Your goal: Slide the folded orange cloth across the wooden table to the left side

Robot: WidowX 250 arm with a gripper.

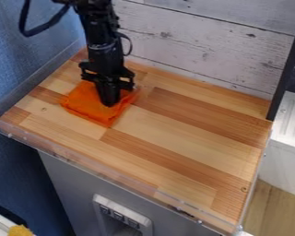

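A bright orange cloth [90, 102] lies on the wooden tabletop [187, 133], toward its back left part. It looks soft and matte, folded or bunched into a roughly four-sided pad, with one corner pointing to the front and another to the left. The front left edge runs fairly straight and looks a little thick, while the upper surface has shallow creases and deeper orange shading around the gripper [109, 103]. The black gripper points down onto the middle of the cloth and hides part of it; whether its two sides are apart, together or clamped on the fabric, I cannot tell. Under the cloth, the tabletop is made of pale and reddish-brown strips. A clear rim [101, 171] runs along the front edge. Behind the tabletop is a whitish plank wall [199, 41], and to the left a blue wall [14, 69].
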